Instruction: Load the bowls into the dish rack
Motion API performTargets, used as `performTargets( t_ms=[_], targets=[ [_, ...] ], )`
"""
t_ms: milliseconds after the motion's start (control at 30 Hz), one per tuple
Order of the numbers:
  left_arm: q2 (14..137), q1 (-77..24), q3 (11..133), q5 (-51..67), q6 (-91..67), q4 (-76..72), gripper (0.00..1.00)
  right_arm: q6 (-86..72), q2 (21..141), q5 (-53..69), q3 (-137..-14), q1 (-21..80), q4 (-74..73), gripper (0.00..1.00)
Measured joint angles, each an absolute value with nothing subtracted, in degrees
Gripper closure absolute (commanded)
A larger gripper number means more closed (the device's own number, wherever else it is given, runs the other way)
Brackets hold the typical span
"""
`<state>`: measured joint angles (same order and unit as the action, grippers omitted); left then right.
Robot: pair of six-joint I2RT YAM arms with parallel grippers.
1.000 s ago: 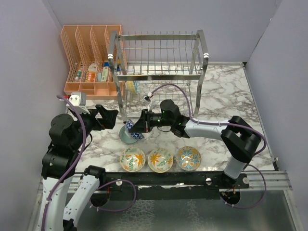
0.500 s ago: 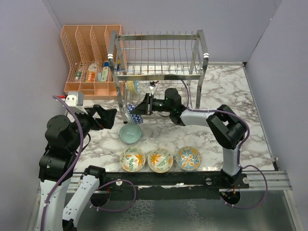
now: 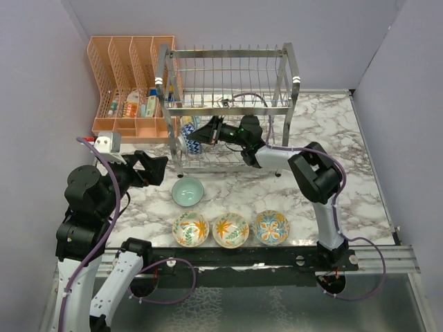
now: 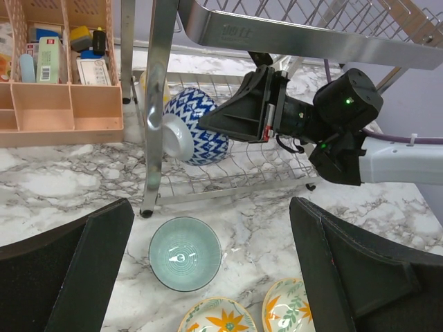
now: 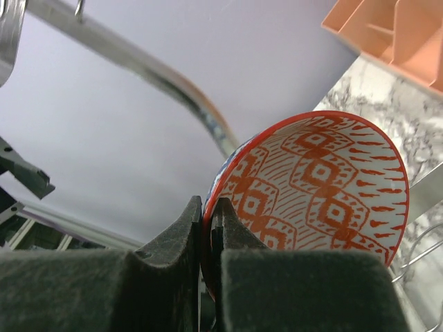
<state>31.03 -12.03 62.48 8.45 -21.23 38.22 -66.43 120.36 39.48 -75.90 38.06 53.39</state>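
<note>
1. Your right fingers (image 5: 185, 232) are pinched narrow on the rim of the red-patterned bowl (image 5: 325, 187), one pad inside and one outside. The bowl hangs on edge just past the fingertips, inside the lower tier of the dish rack (image 3: 285, 69), close beside a chrome post (image 4: 158, 104).
2. To seat it well, keep the bowl on edge and ease its lower rim down into one gap between two wires. Steer the far side clear of the post. Part the fingers only once the wires seem to carry the weight, or it may well roll.
3. Your left fingers (image 4: 76, 256) stand spread wide and hold nothing. The teal bowl (image 4: 185, 253) sits upright on the desk (image 3: 332, 124) below and between them. Three floral bowls (image 3: 230, 229) wait in a row on its near side, well apart from the right fingers.
4. The held bowl is glazed ceramic, round, hard and probably slick. It has blue zigzags outside, a red diamond lattice inside and a plain white foot ring.
5. The rack is polished chrome with thin parallel wires. Glaze on bare metal likely slides and can chip, so set it down softly.
6. The desk top has a marble pattern and looks smooth.
</note>
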Motion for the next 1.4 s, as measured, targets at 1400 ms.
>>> performTargets(
  t_ms=[1400],
  targets=[
    [33.80, -12.03, 59.94, 8.45, -18.39, 38.22, 0.01, -76.75, 137.19, 19.03, -85.80, 32.08, 71.35, 0.99]
  ],
)
